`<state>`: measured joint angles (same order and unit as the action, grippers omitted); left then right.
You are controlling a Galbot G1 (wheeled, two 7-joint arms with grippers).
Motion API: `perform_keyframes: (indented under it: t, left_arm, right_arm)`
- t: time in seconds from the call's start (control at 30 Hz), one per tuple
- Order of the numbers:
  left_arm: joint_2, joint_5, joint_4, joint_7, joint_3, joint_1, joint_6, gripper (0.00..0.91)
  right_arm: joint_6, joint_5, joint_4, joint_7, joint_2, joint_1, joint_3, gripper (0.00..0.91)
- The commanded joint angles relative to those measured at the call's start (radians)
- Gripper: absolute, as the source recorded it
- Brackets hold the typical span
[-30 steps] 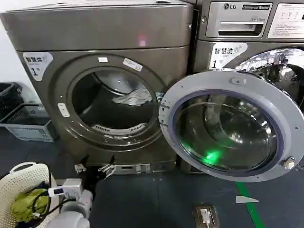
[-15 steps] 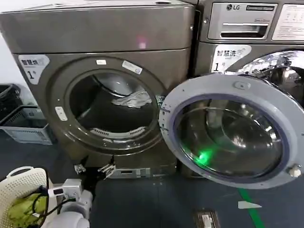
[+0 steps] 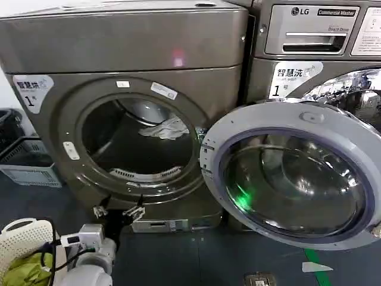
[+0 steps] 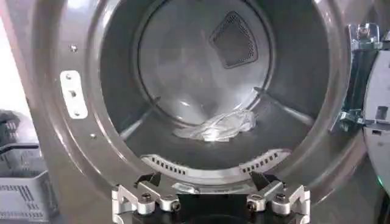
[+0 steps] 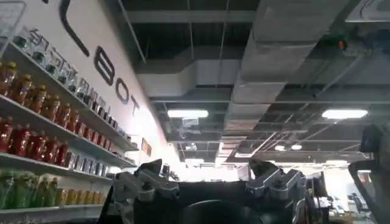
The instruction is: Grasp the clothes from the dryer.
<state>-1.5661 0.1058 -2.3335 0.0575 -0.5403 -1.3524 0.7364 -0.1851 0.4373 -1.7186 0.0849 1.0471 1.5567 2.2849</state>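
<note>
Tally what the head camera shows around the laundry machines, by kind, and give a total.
Front-loading machines: 2, the dryer and the LG machine
Open round doors: 1, the dryer door
Garments in the drum: 1, the clothes
Baskets and crates: 2, the white basket and the grey crate
Total: 6

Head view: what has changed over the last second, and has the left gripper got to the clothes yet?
The view has shifted: the dryer now sits slightly further left and the open door lower right. The left gripper stays low below the porthole, open and empty. The clothes still lie untouched inside the drum, and nothing was grasped or released. The right gripper points at the ceiling.
</note>
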Motion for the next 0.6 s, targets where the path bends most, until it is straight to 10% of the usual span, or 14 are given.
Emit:
perform_keyframes:
  t: [0.03, 0.6]
  left_arm:
    - [-0.001, 0.001, 0.0, 0.0, 0.001, 0.0, 0.049, 0.907]
    - [0.001, -0.004, 0.002, 0.002, -0.001, 0.0, 0.049, 0.907]
  right_arm:
    - [-0.001, 0.001, -0.002, 0.003, -0.001, 0.001, 0.001, 0.907]
    - [-0.003, 0.003, 0.0, 0.001, -0.006, 0.012, 0.006, 0.907]
